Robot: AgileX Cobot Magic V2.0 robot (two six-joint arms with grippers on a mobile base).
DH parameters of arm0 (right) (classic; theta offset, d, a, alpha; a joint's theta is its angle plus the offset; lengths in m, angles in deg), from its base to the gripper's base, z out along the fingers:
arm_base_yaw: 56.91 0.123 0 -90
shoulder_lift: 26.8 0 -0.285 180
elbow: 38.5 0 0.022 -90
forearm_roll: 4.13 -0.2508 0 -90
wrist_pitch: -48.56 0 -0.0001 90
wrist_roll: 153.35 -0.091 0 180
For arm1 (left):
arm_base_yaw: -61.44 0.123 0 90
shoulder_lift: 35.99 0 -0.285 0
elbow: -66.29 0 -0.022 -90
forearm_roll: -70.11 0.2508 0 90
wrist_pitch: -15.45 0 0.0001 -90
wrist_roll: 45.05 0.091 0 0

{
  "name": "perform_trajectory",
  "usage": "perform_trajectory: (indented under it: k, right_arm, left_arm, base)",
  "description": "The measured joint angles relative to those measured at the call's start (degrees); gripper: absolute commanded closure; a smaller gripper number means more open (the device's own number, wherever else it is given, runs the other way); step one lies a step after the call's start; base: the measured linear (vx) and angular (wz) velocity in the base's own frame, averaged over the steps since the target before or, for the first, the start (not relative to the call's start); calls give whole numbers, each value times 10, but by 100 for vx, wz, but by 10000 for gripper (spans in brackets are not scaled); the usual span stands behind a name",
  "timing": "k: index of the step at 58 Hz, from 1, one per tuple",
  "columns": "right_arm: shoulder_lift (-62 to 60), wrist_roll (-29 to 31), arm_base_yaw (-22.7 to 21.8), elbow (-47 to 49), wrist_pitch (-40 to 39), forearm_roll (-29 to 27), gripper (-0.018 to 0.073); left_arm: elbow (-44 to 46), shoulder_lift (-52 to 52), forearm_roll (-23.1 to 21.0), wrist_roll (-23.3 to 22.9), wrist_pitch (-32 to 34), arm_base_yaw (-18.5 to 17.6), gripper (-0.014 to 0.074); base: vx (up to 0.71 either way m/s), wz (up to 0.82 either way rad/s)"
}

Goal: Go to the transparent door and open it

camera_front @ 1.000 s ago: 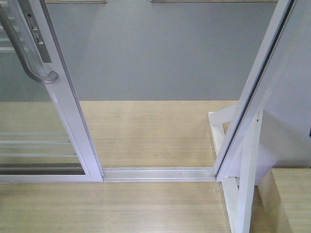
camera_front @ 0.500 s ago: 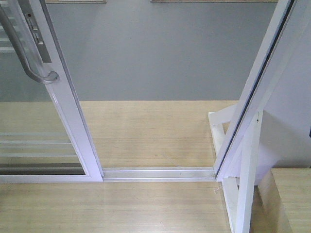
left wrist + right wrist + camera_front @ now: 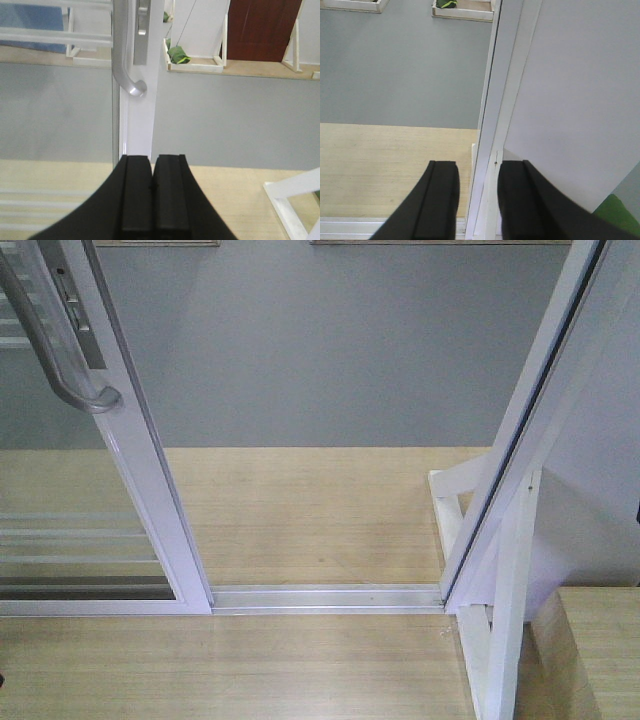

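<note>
Standing slid aside with a wide gap over the floor track, the white-framed clear glass sliding door [image 3: 140, 490] is looking already open. Its curved grey metal pull handle [image 3: 125, 65] is sitting just above and ahead of the left pincer [image 3: 151, 187], pads pressed together and empty, apparently let go. The right pincer [image 3: 477, 200] is hanging parted beside the white jamb [image 3: 507, 100], holding nothing.

White-framed transparent door [image 3: 150, 490], grey handle [image 3: 60, 360]

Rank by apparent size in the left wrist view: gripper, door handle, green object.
1. Left gripper, though nearness to the camera inflates it.
2. Handle, only its lower part in view.
3. Green object, far off on a wooden platform.
</note>
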Motion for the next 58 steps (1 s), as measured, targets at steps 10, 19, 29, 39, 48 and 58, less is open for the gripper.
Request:
perform_trajectory:
  k: [10, 19, 29, 39, 48, 58]
  right_arm:
    - [0, 0, 0, 0, 0, 0, 257]
    - [-3, 0, 0, -1, -1, 0, 274]
    - [-56, 19, -5, -36, -48, -36, 426]
    - [-171, 79, -5, -142, -202, -106, 572]
    - [-297, 147, -7, -216, -254, -114, 570]
    - [-380, 160, -7, -298, -248, -114, 570]
  left_arm:
    - [0, 0, 0, 0, -8, 0, 603]
    - [0, 0, 0, 0, -9, 0, 603]
    - [0, 0, 0, 0, -9, 0, 603]
    - [0, 0, 0, 0, -9, 0, 602]
    - [0, 0, 0, 0, -9, 0, 602]
    - [0, 0, 0, 0, -8, 0, 603]
  base:
    - [0, 0]
    - [0, 0]
    - [0, 0]
    - [0, 0]
    - [0, 0]
    - [0, 0]
